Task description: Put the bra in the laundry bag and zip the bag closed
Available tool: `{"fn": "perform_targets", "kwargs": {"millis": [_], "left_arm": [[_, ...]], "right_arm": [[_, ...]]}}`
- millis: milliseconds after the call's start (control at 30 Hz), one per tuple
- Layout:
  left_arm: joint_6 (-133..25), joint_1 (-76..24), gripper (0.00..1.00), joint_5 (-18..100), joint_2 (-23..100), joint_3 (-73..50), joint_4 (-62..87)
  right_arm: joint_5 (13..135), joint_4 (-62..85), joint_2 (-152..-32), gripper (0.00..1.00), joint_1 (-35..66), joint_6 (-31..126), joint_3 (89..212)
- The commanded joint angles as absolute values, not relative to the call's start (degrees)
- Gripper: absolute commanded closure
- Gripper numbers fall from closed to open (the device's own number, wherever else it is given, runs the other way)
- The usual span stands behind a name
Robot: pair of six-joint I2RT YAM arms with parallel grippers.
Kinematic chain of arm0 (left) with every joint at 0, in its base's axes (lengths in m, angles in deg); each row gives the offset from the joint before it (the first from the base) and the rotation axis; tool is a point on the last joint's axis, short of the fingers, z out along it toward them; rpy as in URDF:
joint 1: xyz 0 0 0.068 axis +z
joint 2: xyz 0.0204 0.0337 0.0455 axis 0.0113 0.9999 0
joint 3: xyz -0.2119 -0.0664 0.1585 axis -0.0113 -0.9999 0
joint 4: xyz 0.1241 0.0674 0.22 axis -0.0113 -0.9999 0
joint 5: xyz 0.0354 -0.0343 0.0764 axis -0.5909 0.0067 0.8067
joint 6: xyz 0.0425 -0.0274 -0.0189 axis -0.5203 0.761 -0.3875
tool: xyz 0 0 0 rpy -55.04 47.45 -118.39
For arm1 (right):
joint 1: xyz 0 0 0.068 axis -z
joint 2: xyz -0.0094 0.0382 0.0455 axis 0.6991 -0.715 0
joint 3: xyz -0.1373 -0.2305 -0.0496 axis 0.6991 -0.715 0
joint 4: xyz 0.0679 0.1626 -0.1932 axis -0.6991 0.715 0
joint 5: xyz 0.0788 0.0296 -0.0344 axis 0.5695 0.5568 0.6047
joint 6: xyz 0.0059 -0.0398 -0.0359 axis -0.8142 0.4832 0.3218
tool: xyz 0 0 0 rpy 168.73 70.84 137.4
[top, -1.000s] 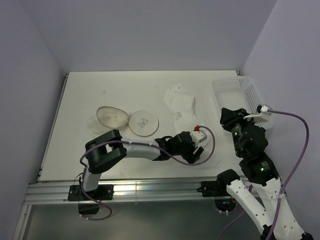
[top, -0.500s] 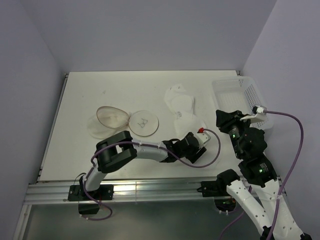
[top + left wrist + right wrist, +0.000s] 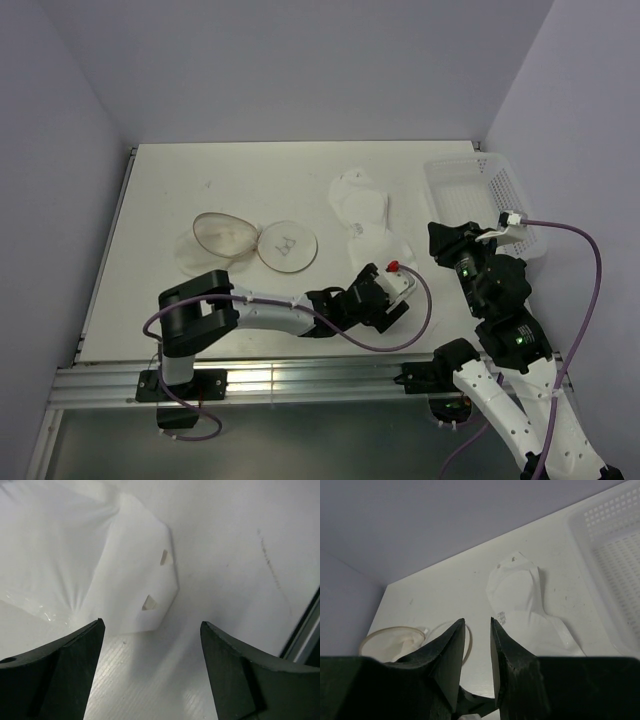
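The bra lies crumpled and white on the table, right of centre. Its near end lies just ahead of my left gripper, which hovers low over the table, wide open and empty. In the top view that left gripper is right below the bra's near end. The laundry bag lies open at the left, its round face with the bra symbol flat beside it. My right gripper hangs above the table near the bra, its jaws a narrow gap apart with nothing between them.
A white perforated plastic basket stands at the right edge, close to my right arm; it also shows in the right wrist view. The metal rail of the table's near edge runs just behind the left wrist.
The left arm's elbow swung back to the left while its gripper stayed by the bra's near end and opened wider. The right gripper crept slightly left.
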State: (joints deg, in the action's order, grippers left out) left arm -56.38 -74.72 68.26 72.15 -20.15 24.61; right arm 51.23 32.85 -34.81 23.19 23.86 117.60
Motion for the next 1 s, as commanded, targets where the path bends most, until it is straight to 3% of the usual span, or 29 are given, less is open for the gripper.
{"fn": "perform_targets", "kwargs": {"millis": [0,267,600,667,700,733,800,967], "left_arm": [[-58.2,-74.9,0.15,67.2,69.9,-19.4,27.4],[-60.4,-72.5,0.16,56.9,79.0,-12.6,21.6],[-61.8,-70.5,0.26,61.0,83.0,-9.9,22.8],[-62.4,-70.5,0.42,61.9,83.5,-9.7,23.0],[-62.8,-70.5,0.54,62.4,83.6,-9.8,23.3],[-62.8,-70.4,0.80,63.0,83.1,-10.1,23.5],[-62.6,-70.4,0.99,65.1,81.3,-12.0,24.4],[-60.4,-70.5,1.00,68.2,69.5,-17.1,24.6]], "right_arm": [[51.1,31.0,-34.9,0.66,23.2,25.1,117.4],[51.0,31.1,-34.6,0.66,23.3,25.5,117.6],[54.3,29.6,-34.0,0.67,23.2,24.4,116.4],[54.0,29.7,-34.3,0.67,23.2,24.4,116.3],[53.9,29.7,-34.3,0.67,23.3,24.5,116.6],[53.8,29.8,-34.2,0.67,23.2,24.4,116.8],[53.0,29.8,-33.8,0.67,23.3,24.4,117.0],[51.2,30.4,-33.7,0.67,23.3,24.6,117.9]]}}
